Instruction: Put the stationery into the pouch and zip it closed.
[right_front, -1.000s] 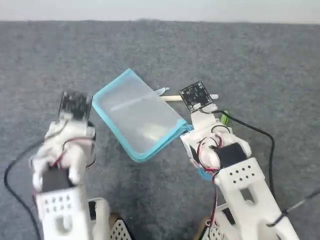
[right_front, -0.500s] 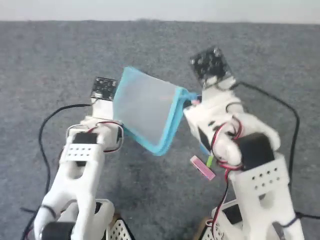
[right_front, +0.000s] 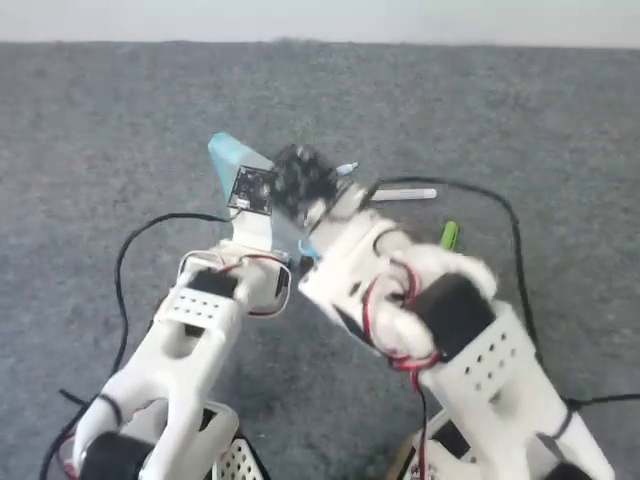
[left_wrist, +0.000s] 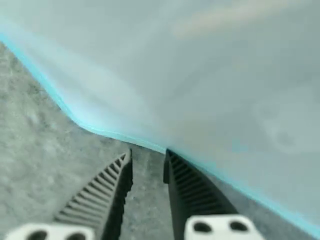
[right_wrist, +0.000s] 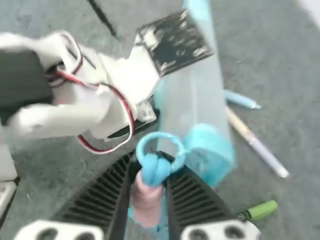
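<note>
Pouch (right_front: 228, 155): see-through, light blue edging, held up off the grey carpet (right_front: 120, 120) between the two arms, one corner sticking up behind the wrists. No readable print on it. The marks on the left arm's circuit board (right_wrist: 175, 40) are too blurred to read.

Zip pull (right_wrist: 149, 172): blue cord with a ring and a knot, sitting on a pink piece (right_wrist: 146, 202). The right gripper (right_wrist: 153, 165) is clamped on it, fingers pressed in from both sides, with the pouch panel (right_wrist: 200, 115) hanging just past the fingertips.

Left gripper (left_wrist: 148, 152): fingers narrowly parted, carpet visible in the gap and nothing seen between them. The tips are right at the blue edge of the pouch (left_wrist: 210, 75), which spreads out beyond them. Whether they touch the edge I cannot tell.

Stationery is out on the carpet, not in the pouch:
- A light blue pen (right_wrist: 240, 99) lies near the pouch's far side.
- A cream pen (right_wrist: 255, 142) lies just beside the blue one.
- A green marker (right_wrist: 260, 210) lies apart from both, nearer the right arm.

From above, the cream pen (right_front: 405, 194) and the green marker (right_front: 449, 235) lie beyond the right arm's wrist.
</note>
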